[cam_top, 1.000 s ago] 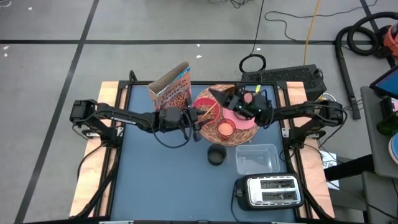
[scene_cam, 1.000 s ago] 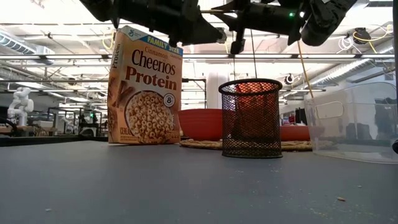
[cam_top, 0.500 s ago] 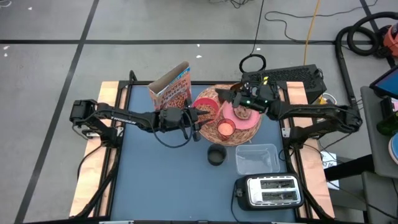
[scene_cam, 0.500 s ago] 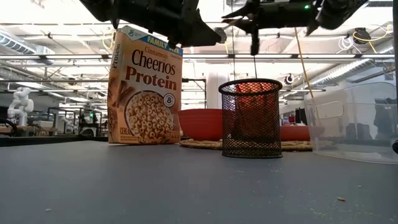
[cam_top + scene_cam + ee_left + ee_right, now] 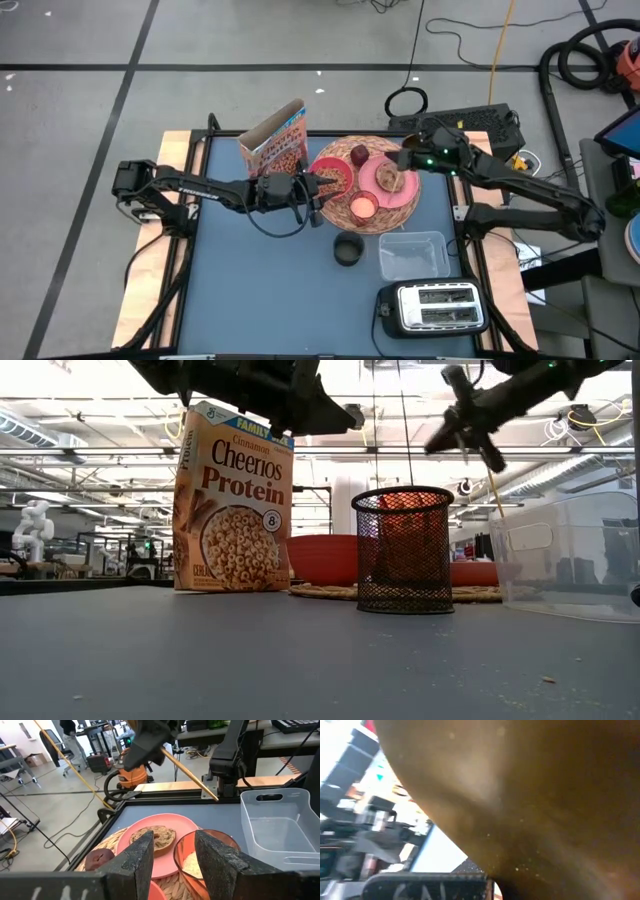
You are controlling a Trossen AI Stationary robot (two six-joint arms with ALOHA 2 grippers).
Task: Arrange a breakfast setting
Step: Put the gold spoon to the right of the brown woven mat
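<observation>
The round wicker mat (image 5: 372,222) carries the pink bowl (image 5: 335,172), the pink plate (image 5: 405,195) with the browned bread (image 5: 390,180), the dark red fruit (image 5: 358,155) and the small pink cup (image 5: 363,207). The cereal box (image 5: 275,145) stands upright at the mat's far left. My left gripper (image 5: 318,186) hovers open over the bowl, holding nothing. My right gripper (image 5: 403,158) is high over the mat's far right edge, shut on the wooden spoon (image 5: 490,475). My right gripper holds the wooden spoon by its upper end (image 5: 167,755), the thin handle slanting down and away below the fingers. The spoon is lifted clear of plate and table. A blurred brown surface fills the right wrist view and hides the exact place of contact.
A black mesh cup (image 5: 347,250) stands near the mat's front edge. To its right sits a clear plastic tub (image 5: 413,255), with a silver toaster (image 5: 430,308) at the near right corner. Open tabletop lies at the near left.
My right gripper has drawn back from over the mat toward the table's far right edge, carrying the spoon, and has tipped down from near level to slanting downward. The fruit and bread now show uncovered.
</observation>
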